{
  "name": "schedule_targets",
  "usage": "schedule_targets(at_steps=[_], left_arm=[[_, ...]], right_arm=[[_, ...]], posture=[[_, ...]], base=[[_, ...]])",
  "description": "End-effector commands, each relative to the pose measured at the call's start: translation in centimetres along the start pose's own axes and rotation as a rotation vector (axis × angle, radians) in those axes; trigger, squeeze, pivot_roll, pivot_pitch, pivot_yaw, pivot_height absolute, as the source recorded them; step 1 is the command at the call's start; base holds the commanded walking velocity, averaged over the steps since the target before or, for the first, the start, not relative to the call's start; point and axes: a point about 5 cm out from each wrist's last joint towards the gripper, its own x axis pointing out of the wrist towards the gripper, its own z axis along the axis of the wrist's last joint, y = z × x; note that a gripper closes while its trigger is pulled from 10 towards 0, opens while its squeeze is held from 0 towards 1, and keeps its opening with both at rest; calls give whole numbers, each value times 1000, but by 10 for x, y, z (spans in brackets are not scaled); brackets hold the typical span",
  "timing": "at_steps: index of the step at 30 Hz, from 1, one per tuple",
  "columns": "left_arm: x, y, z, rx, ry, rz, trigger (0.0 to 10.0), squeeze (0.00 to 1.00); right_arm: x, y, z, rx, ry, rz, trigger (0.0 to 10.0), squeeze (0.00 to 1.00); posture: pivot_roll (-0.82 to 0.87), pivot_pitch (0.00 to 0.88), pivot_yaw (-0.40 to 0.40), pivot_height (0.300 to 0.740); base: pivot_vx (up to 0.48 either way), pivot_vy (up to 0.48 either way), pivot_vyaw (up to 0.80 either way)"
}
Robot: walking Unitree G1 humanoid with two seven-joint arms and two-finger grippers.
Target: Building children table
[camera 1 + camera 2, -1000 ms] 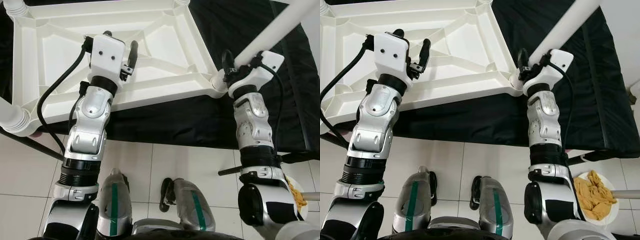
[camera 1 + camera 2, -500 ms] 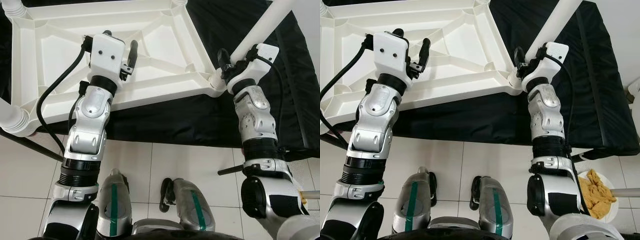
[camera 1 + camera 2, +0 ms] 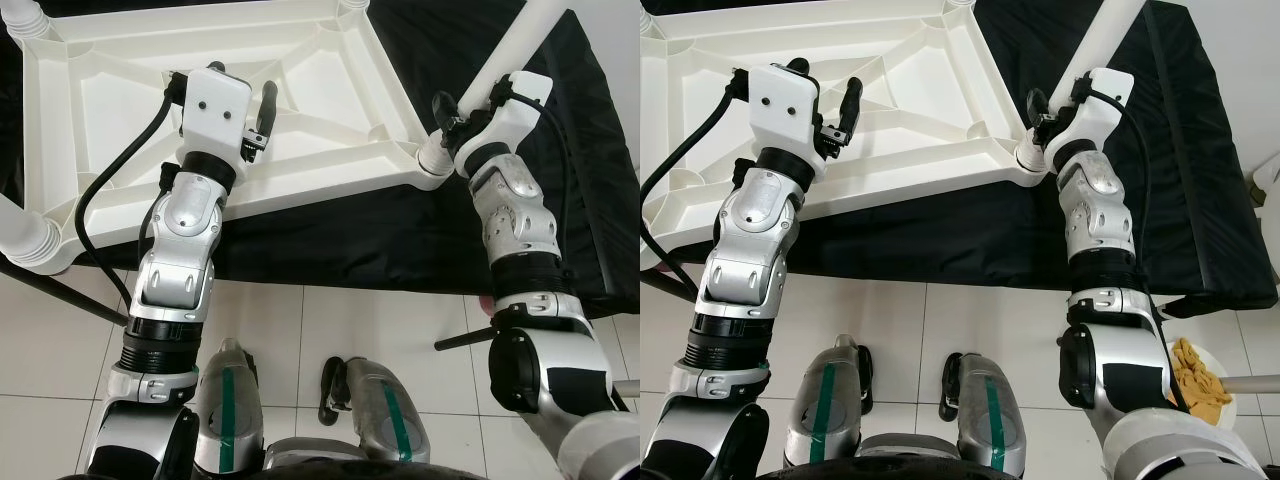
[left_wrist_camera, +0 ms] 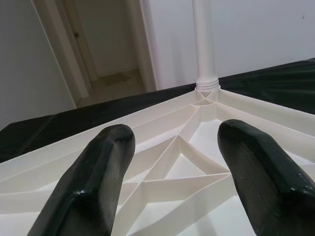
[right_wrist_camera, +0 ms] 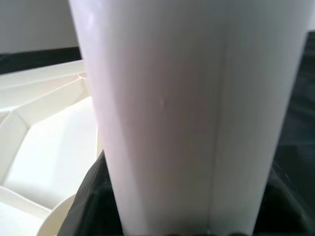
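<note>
Tilted more upright since earlier, the leg (image 3: 505, 55) stays clamped in the right claw (image 3: 462, 103) at the tabletop (image 3: 120, 100) corner; left claw (image 3: 258, 122) gapes wide, empty, above the tabletop.

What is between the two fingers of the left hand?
Nothing is held there. The left hand is open above the upturned white tabletop, whose crossing ribs show in the gap in the left wrist view.

The long white plastic table leg (image 3: 520, 40) runs off the picture's top edge. The right claw (image 3: 462, 110) is largely hidden behind its own wrist housing. The upturned white ribbed plastic tabletop (image 3: 330, 70) is cropped at top and left.
</note>
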Motion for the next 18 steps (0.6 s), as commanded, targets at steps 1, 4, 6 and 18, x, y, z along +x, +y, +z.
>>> schedule_targets(at_steps=[1, 4, 6, 18], left_arm=[[-1, 0, 3, 14, -6, 29, 10000, 0], [-2, 1, 3, 14, -6, 33, 10000, 0], [-2, 1, 4, 18, -5, 36, 10000, 0], [-3, 3, 4, 21, -7, 38, 10000, 0]], right_arm=[[-10, -1, -28, -16, 91, 6, 10000, 0], [-15, 0, -36, 3, 104, 12, 10000, 0], [-20, 0, -44, 6, 112, 11, 10000, 0], [-38, -6, -54, 66, 12, -23, 10000, 0]], posture=[[145, 33, -73, 740], [151, 33, -81, 740], [151, 33, -81, 740], [154, 31, -77, 740]], base=[[0, 0, 0], [0, 0, 0], [0, 0, 0], [0, 0, 0]])
